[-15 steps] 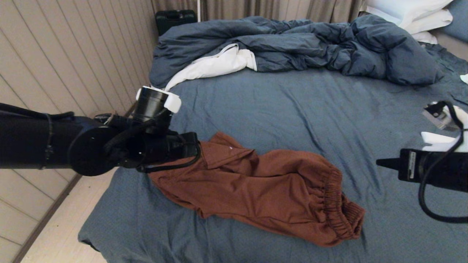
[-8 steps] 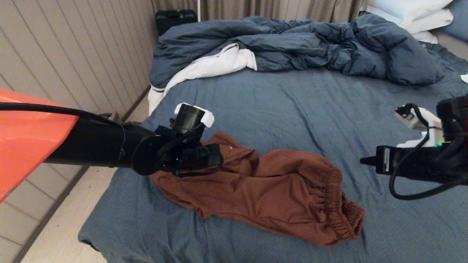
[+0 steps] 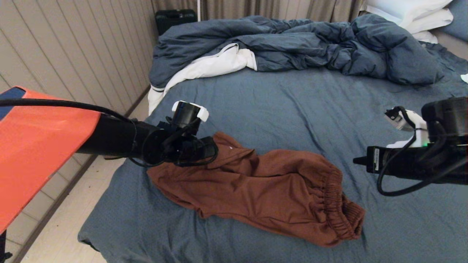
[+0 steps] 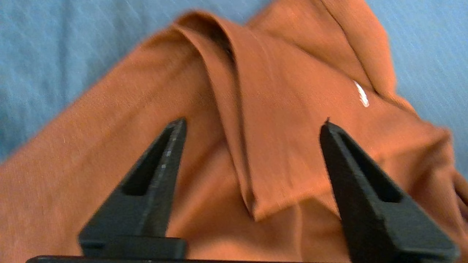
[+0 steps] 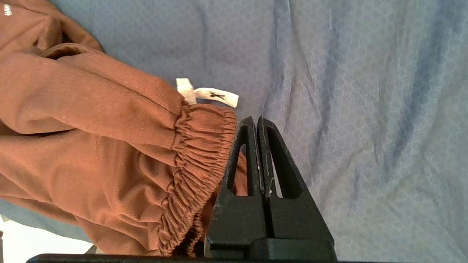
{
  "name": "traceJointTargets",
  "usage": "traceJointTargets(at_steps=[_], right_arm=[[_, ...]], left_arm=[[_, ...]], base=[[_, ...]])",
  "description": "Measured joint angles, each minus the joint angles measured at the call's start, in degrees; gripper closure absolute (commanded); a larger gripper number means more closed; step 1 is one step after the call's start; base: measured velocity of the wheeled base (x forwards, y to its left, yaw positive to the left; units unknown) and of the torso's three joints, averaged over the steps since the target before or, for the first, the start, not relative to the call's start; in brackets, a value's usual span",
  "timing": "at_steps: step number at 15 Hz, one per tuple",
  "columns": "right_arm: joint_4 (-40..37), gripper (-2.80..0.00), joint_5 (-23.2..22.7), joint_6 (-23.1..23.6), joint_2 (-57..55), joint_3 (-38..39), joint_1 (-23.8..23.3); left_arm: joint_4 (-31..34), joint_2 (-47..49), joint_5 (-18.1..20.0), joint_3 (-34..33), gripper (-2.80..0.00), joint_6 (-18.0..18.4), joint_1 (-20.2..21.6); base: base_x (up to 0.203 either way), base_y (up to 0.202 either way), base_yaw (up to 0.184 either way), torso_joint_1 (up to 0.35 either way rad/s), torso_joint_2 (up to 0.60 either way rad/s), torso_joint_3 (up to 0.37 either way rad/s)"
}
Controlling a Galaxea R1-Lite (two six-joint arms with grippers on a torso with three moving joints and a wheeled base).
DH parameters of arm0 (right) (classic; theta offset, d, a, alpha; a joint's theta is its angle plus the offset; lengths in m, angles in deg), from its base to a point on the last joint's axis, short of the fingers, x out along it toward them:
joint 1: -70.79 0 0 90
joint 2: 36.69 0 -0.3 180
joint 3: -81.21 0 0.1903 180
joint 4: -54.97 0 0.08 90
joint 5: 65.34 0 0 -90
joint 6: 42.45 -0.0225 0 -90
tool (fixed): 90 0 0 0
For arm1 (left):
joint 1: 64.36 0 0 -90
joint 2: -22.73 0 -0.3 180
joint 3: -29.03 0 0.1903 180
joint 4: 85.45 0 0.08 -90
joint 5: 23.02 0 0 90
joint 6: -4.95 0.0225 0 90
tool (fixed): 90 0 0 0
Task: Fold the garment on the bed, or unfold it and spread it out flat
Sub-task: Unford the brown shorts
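Observation:
The rust-brown garment point(image 3: 263, 186) lies crumpled across the near part of the bed point(image 3: 292, 106), with its gathered waistband point(image 3: 334, 204) at the right end. My left gripper point(image 3: 211, 150) is over the garment's left end. In the left wrist view this gripper point(image 4: 253, 121) is open, with a folded flap of the garment point(image 4: 292, 109) between and beyond the fingers, not pinched. My right gripper point(image 3: 354, 160) is shut and holds nothing, just right of the waistband. The right wrist view shows the gripper point(image 5: 256, 118) beside the elastic point(image 5: 199, 146) and a white label point(image 5: 215, 95).
A bunched blue duvet point(image 3: 292, 47) with white lining fills the far side of the bed, and white pillows point(image 3: 413, 14) lie at the far right. A panelled wall point(image 3: 73, 54) and floor point(image 3: 62, 226) run along the bed's left edge. A black case point(image 3: 175, 18) stands by the wall.
My left arm has reached further over the garment's left end. My right gripper has moved left, closer to the waistband. The garment has barely shifted.

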Motion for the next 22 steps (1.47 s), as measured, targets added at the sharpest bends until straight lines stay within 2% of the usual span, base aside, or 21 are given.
traceJointTargets(at_steps=[7,15,16,17,22], right_arm=[[0.0,0.00,0.1,-0.1,-1.2,-0.3,-0.1],[0.0,0.00,0.2,-0.1,-2.3,-0.3,-0.1],[0.0,0.00,0.2,-0.1,-2.4,-0.3,-0.2],[0.0,0.00,0.2,-0.1,-2.5,-0.3,-0.2],[0.0,0.00,0.2,-0.1,-2.7,-0.4,-0.2]], left_arm=[[0.6,4.0,0.0,5.5,-2.80,-0.1,0.2],[4.8,5.9,0.3,12.3,-2.80,0.0,-0.1],[5.4,6.3,0.6,13.2,-0.25,-0.1,-0.1],[5.6,6.6,1.2,13.7,0.00,-0.2,-0.2],[5.6,7.1,1.4,13.9,0.00,-0.1,-0.3]], base=[[0.000,0.000,0.000,0.000,0.00,0.000],[0.000,0.000,0.000,0.000,0.00,0.000],[0.000,0.000,0.000,0.000,0.00,0.000],[0.000,0.000,0.000,0.000,0.00,0.000],[0.000,0.000,0.000,0.000,0.00,0.000]])
